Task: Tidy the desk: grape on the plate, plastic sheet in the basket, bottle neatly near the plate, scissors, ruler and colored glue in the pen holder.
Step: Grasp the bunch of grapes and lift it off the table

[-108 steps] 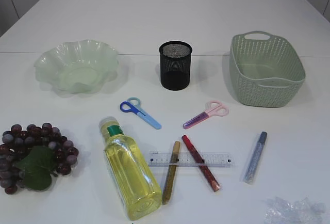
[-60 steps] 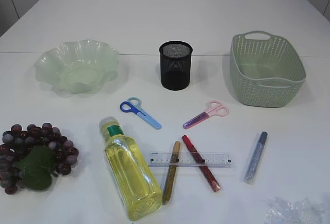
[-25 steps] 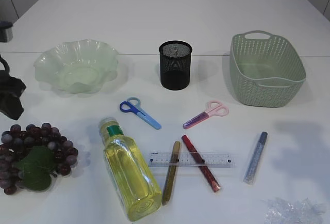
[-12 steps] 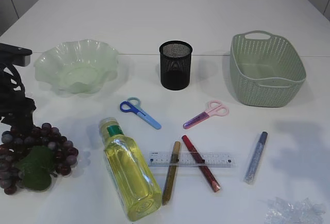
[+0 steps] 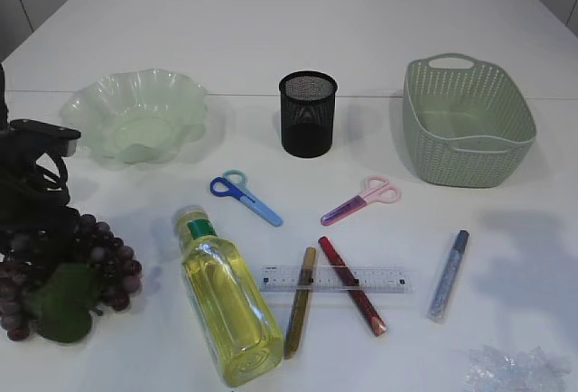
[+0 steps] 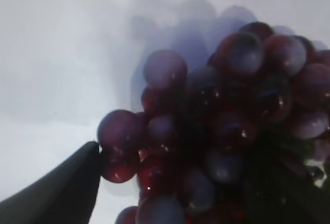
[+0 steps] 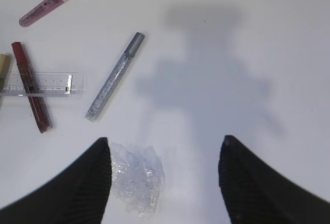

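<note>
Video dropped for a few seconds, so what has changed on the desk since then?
The left gripper came in from the left edge and dropped onto the grape, not visibly gripping it; the bunch has barely shifted. Plate, bottle and stationery stayed put.

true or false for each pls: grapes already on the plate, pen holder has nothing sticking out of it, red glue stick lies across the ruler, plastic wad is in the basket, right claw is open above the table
1. The grapes are on the plate. False: they lie on the desk in front of it, with the left claw down at them.
2. Nothing sticks out of the pen holder. True.
3. The red glue stick lies across the ruler. True.
4. The plastic wad is in the basket. False: it lies on the desk near the front right corner.
5. The right claw is open above the desk. True: its jaws stand wide apart, holding nothing.
</note>
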You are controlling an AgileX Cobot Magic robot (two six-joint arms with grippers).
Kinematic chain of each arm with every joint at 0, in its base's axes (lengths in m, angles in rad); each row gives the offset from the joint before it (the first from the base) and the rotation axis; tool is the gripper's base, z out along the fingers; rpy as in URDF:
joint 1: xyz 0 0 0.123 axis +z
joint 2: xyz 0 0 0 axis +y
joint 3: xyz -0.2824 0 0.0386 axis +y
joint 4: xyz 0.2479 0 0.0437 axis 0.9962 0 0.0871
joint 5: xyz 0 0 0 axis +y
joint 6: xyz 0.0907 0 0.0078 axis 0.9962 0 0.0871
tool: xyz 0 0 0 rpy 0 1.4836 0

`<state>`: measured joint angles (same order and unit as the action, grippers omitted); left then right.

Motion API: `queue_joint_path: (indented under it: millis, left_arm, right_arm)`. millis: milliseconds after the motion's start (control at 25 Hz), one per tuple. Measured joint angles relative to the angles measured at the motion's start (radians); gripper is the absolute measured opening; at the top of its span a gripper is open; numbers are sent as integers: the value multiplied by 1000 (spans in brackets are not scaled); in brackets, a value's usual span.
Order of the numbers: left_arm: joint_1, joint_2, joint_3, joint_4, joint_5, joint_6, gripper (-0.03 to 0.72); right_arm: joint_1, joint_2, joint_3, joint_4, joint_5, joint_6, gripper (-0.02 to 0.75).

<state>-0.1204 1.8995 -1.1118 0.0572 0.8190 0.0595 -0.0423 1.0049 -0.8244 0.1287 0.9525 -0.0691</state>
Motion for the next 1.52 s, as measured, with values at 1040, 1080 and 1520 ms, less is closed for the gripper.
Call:
queue_joint_path:
  millis: [1040,1080,1520]
  left_arm:
    - [0,68,-1,-27,6,0,239]
    - [0,65,-1,-27,6,0,239]
    - [0,-120,-1,-35,12,0,233]
  right_arm:
    - [0,4,0,7,-44,0,512]
    - [0,4,0,7,-44,0,512]
    - [0,4,0,9,-44,0,512]
